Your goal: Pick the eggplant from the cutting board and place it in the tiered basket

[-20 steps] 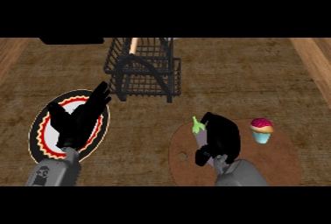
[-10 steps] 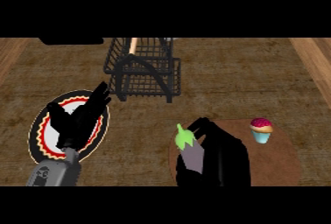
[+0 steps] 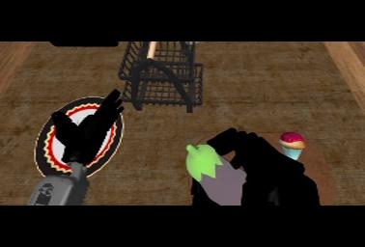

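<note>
Right hand has its dark fingers curled round the purple body of the eggplant, with the green cap poking out toward the upper left, and it now carries the thing well up toward the viewer, so that it looms large at the lower edge. A second ago the eggplant lay small on the cutting board with the hand just settling over it; half a second ago it had begun to rise; now it looks lifted off the board, hanging over the board's left side. So the pick seems done, I'd say, and the carry is what remains: the tiered basket stands well apart, up and to the left across the counter, and the eggplant will have to travel there and go in over its black wire rim. The cupcake sits where it was, just beside the hand on the board. Over at the left, the left hand rests spread, fingers up, above the patterned plate, unchanged across all three frames.
</note>
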